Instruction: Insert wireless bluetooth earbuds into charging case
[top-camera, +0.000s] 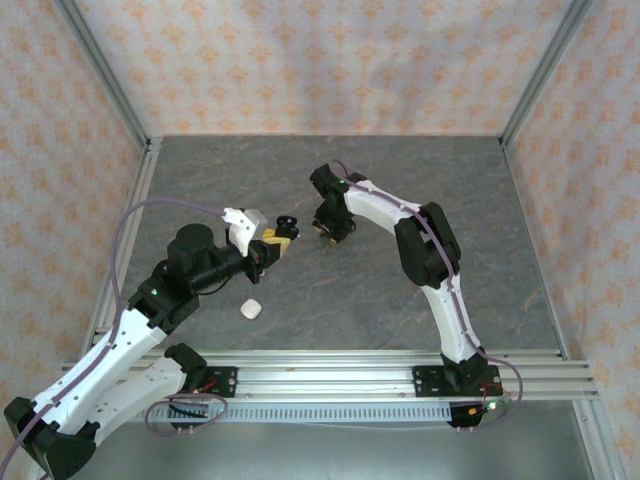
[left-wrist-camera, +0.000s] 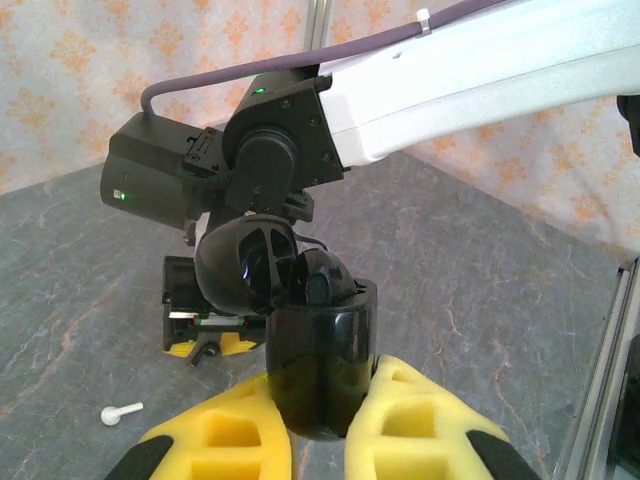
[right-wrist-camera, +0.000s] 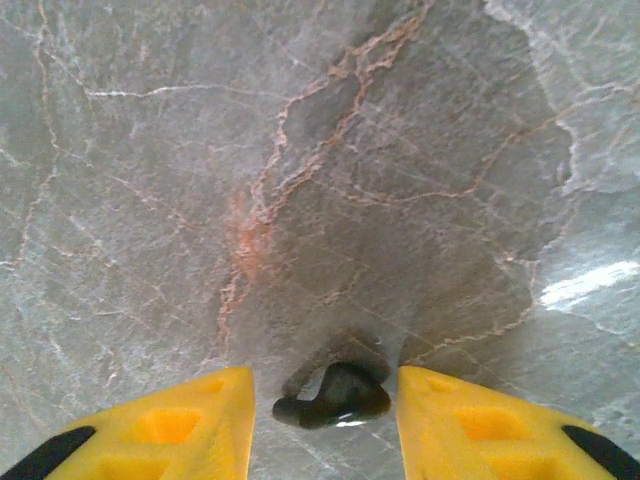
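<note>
**Earbud station: items and claw states**

- Left claw (left-wrist-camera: 325, 400): yellow padded fingers pressed in on a glossy black plastic charging case (left-wrist-camera: 322, 365), held upright off the table. Its domed lid (left-wrist-camera: 245, 265) is hinged open toward the back. A black rounded piece (left-wrist-camera: 318, 285) stands up out of the case's mouth beside the lid.
- Right claw (right-wrist-camera: 322, 375): fingers spread and pointed down at the grey marble-patterned table (right-wrist-camera: 300, 150). A small black plastic earbud (right-wrist-camera: 335, 395) lies on the table between the two fingers, with a gap on each side.
- Small white plastic earbud with a short stem (left-wrist-camera: 120, 412): lying flat on the table, left of the held case, apart from both claws.
- Small white rounded block (top-camera: 251, 309): on the table near the left arm, just below the left claw in the top view; its kind cannot be told.
</note>
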